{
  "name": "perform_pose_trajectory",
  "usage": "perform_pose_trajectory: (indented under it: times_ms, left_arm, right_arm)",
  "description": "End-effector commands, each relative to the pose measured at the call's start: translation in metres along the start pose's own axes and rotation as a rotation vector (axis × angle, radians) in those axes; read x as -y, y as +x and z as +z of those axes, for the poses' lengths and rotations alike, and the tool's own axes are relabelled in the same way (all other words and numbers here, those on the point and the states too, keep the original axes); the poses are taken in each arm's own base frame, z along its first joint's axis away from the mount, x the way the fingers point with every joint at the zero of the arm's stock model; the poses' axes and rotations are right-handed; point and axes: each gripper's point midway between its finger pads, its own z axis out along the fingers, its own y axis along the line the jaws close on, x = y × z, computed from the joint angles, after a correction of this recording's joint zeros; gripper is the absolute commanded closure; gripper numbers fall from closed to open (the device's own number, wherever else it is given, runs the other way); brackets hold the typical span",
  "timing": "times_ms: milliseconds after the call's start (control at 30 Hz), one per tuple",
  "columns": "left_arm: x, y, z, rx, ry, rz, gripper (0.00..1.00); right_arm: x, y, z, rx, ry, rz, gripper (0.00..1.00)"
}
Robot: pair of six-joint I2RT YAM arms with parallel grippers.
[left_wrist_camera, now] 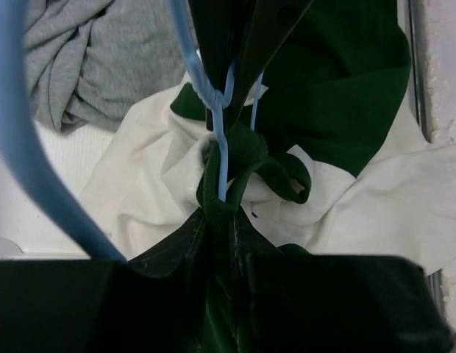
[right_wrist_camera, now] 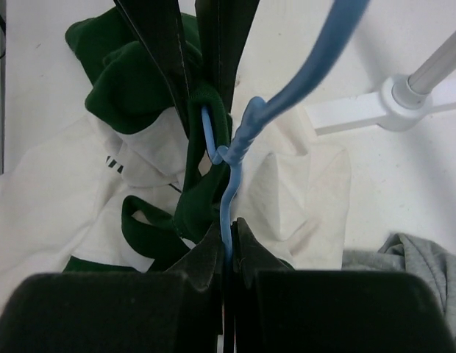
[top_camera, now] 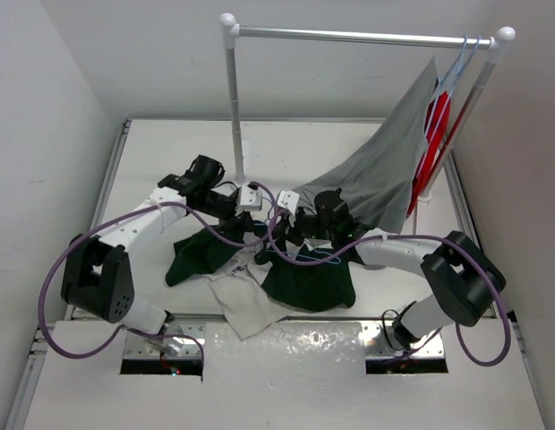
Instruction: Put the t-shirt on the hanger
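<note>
Green collar of the t-shirt [left_wrist_camera: 346,103] pinched by left fingers [left_wrist_camera: 180,246] — right fingers [right_wrist_camera: 261,257] clamp the hanger [right_wrist_camera: 246,129].

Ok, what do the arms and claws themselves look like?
The left arm and right arm match: white links, bulky black joint housings, a purple cable looping along each. The left claw and right claw have flat, tapered black fingers.

Grey shirt [top_camera: 385,170], red garment [top_camera: 436,134] (on rack [top_camera: 349,37])
</note>
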Motion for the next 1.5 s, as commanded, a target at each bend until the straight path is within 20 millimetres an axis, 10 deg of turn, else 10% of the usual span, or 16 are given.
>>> perform_pose_trajectory:
  times_ms: [0, 467, 667, 867, 1100, 1300, 1467]
  left_arm:
    - [0.021, -0.051, -0.005, 0.142, 0.056, 0.084, 0.89]
    - [0.001, -0.017, 0.006, 0.032, -0.076, -0.066, 1.00]
    - [-0.044, -0.006, -0.027, -0.039, -0.431, -0.178, 1.00]
    - [-0.060, 0.009, -0.059, -0.095, -0.653, -0.308, 1.00]
    - [-0.068, 0.004, -0.071, -0.046, -0.687, -0.366, 1.00]
    - [-0.086, 0.007, -0.082, -0.049, -0.795, -0.420, 1.00]
    - [-0.084, 0.004, -0.082, -0.040, -0.779, -0.417, 1.00]
  right_arm:
    - [0.014, -0.041, 0.001, 0.096, 0.060, -0.096, 1.00]
    - [0.029, -0.073, -0.005, 0.166, 0.127, -0.146, 1.00]
    - [0.077, -0.085, -0.006, 0.041, 0.338, -0.028, 0.27]
    - [0.096, -0.107, -0.039, 0.125, 0.530, 0.176, 0.04]
    - [0.101, -0.080, -0.067, 0.148, 0.693, 0.374, 0.16]
    - [0.073, -0.048, -0.042, 0.237, 0.570, 0.588, 0.64]
    - [0.049, -0.023, -0.003, 0.183, 0.459, 0.715, 0.60]
